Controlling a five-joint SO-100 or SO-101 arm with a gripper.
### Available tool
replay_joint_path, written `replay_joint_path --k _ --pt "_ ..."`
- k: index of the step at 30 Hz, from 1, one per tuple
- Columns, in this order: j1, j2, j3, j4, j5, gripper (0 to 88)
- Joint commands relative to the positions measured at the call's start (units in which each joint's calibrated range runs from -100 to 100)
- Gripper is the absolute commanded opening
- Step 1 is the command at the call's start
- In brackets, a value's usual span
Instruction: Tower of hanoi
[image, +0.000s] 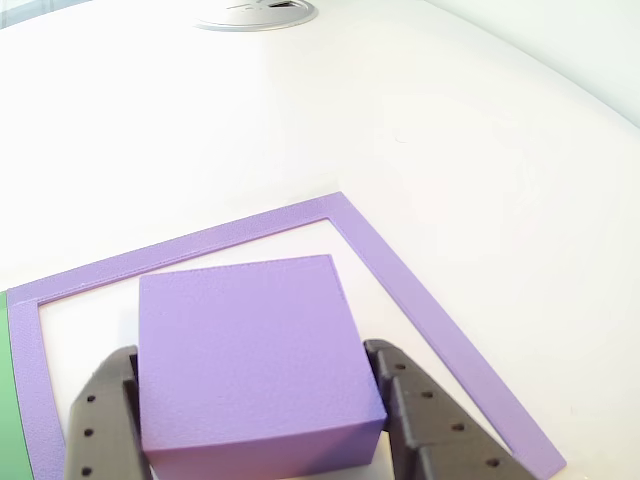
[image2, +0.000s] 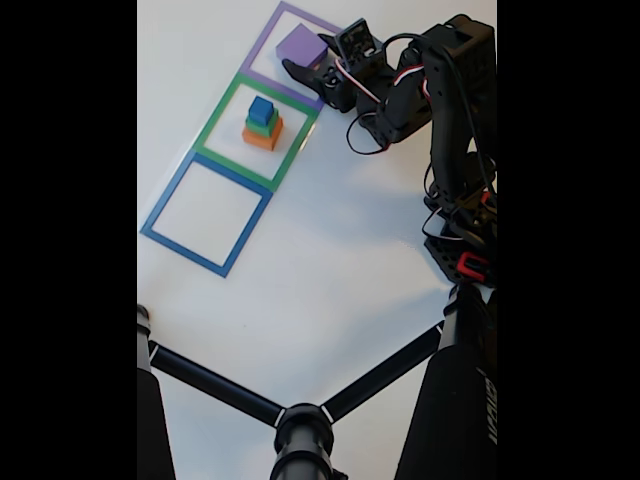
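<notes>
The purple block (image: 250, 350) sits inside the purple square outline (image: 430, 310), with my gripper (image: 250, 352) shut on it, one dark finger pressed against each side. The fixed view shows the same purple block (image2: 300, 45) at the top, held by the gripper (image2: 306, 52), which reaches in from the right. In the green outline (image2: 222, 110) beside it stands a stack of an orange block (image2: 262, 139), a green block (image2: 262, 124) and a blue cube (image2: 262, 108) on top. The blue outline (image2: 165, 205) holds nothing.
The arm's base (image2: 465, 260) stands at the right of the white table. Black stand legs (image2: 300, 420) cross the bottom of the fixed view. A grey round grommet (image: 255, 14) lies at the far edge of the table.
</notes>
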Motion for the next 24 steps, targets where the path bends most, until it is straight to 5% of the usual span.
replay_joint_path --k 1,12,24 --pt "0.46 -0.31 -0.25 -1.21 0.18 15.6" --pt "-1.55 -10.40 3.66 4.45 0.18 14.3" --pt "-3.38 -50.21 7.02 45.34 0.18 14.0"
